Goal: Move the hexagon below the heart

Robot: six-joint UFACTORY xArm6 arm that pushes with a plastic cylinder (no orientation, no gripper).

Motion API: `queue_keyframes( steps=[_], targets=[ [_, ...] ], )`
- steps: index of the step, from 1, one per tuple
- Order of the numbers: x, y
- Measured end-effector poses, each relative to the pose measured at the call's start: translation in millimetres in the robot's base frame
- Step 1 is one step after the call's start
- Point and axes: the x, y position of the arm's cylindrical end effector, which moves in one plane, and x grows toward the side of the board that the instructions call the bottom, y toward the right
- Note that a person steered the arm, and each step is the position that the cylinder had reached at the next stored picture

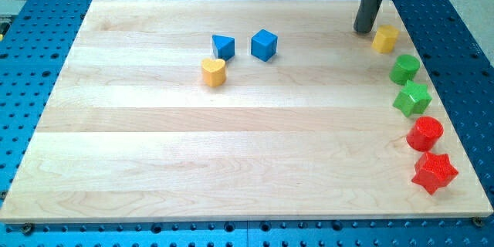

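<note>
A yellow hexagon block point(384, 38) lies near the board's top right corner. A yellow heart block point(214, 71) lies left of centre in the upper part of the board, far to the hexagon's left. My tip point(364, 30) rests on the board just to the left of the hexagon and slightly above it, very close to its edge. The dark rod rises from the tip out of the view's top.
A blue triangular block point(223, 46) and a blue cube point(264, 44) sit just above and right of the heart. Down the right edge stand a green cylinder point(404, 69), a green star point(411, 98), a red cylinder point(424, 133) and a red star point(434, 172).
</note>
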Motion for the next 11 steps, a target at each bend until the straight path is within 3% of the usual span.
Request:
queue_keyframes(
  steps=[1, 2, 3, 4, 5, 7, 8, 9, 10, 11],
  targets=[
    [-22, 61],
    [12, 71],
    [53, -23],
    [76, -81],
    [46, -19],
    [146, -119],
    [106, -54],
    [107, -18],
    [167, -62],
    [187, -68]
  ],
)
